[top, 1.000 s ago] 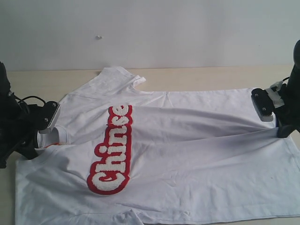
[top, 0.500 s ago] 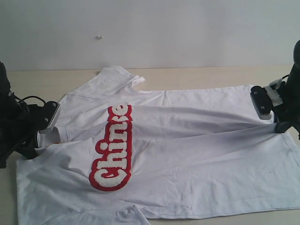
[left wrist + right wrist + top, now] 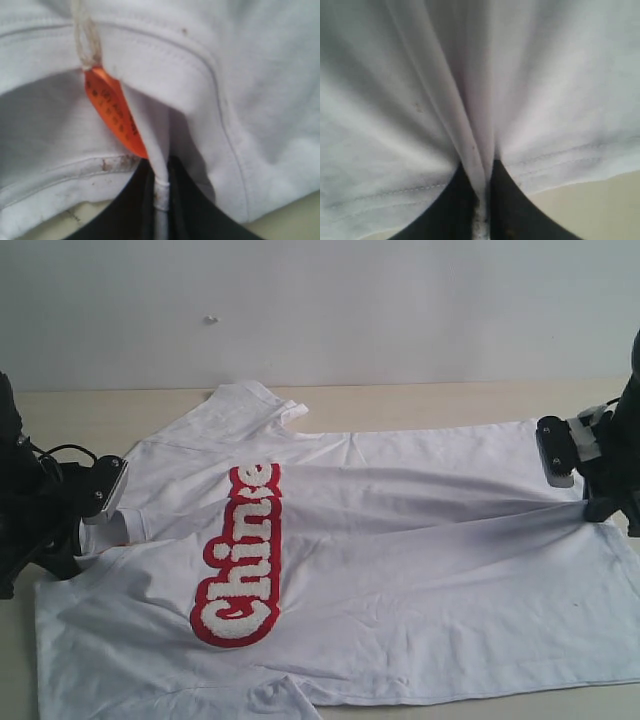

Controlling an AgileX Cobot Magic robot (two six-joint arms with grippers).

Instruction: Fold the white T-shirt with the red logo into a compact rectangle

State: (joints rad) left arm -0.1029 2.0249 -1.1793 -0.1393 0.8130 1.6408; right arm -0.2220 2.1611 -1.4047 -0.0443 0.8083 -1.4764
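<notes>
Exterior view angled down over most of the white T-shirt, wrist views tight against its collar and hem

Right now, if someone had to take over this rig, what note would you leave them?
Left gripper: shut on a pinch of the white T-shirt at the collar, beside the orange tag.
Right gripper: shut on a pinch of the hem.
Shirt: spread chest-up on the table, collar left, hem right in the exterior view. A ridge of cloth runs between the two grips and creases the red logo.
Done: both grips along the midline.
Left: no fold laid yet. Sleeves are out. Every fold towards the compact rectangle remains.
</notes>
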